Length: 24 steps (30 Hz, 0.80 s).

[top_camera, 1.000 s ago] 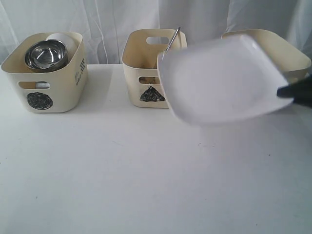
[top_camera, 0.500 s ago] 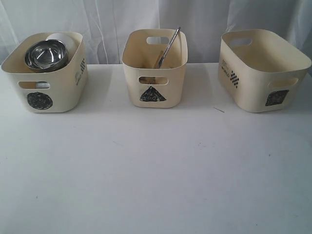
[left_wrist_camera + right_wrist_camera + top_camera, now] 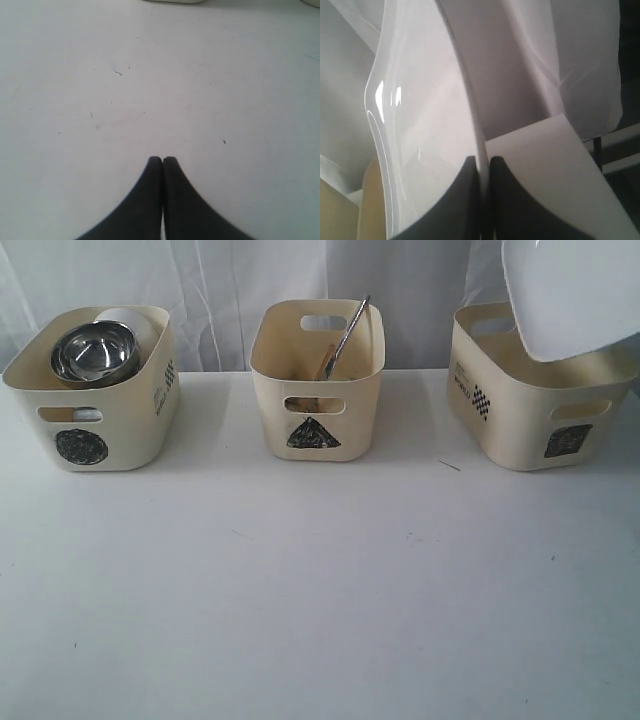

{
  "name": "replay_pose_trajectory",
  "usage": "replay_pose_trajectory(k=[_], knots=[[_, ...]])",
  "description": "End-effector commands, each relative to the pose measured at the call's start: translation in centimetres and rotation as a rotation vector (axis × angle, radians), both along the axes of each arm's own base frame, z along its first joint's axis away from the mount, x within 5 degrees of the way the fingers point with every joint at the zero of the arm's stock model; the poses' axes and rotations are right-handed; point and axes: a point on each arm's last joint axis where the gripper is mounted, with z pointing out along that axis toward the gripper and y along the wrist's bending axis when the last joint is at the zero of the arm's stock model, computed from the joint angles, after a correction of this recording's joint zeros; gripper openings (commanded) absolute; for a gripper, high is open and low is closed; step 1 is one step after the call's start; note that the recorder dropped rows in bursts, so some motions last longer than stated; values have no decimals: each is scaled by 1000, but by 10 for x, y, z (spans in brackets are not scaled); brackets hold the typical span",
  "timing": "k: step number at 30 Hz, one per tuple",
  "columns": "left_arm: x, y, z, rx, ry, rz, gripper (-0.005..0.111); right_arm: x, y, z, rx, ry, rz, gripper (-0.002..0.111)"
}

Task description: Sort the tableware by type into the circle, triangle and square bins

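Observation:
The large white squarish plate hangs tilted over the square bin at the right, its lower edge above the bin's opening. My right gripper is shut on the plate's rim; the gripper itself is out of the exterior view. The circle bin at the left holds a steel bowl and a white bowl. A steel utensil sticks up out of the triangle bin in the middle. My left gripper is shut on nothing above the bare white table.
A white curtain hangs behind the three bins. The cream wall of the square bin shows beside the plate in the right wrist view.
The plate was in front of the triangle and square bins a second ago, was out of the exterior view half a second ago, and now hangs tilted over the square bin.

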Motion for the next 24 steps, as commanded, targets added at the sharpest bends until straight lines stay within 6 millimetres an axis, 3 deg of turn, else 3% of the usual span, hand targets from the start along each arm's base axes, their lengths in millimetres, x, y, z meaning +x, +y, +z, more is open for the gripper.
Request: replay_pose_trajectory(k=[1, 8, 15, 19, 21, 24], knots=[[0, 0, -1, -4, 0, -1, 0, 17, 0, -18, -27, 18, -27, 0], [0, 0, -1, -4, 0, -1, 0, 35, 13, -41, -115, 72, 37, 1], [0, 0, -1, -4, 0, -1, 0, 33, 17, -37, -103, 69, 76, 29], [0, 0, -1, -4, 0, -1, 0, 24, 29, -12, -68, 12, 119, 31], [0, 0, -1, -4, 0, -1, 0, 18, 42, 17, 9, -80, 157, 30], [0, 0, -1, -4, 0, -1, 0, 4, 75, 60, 36, -172, 321, 12]])
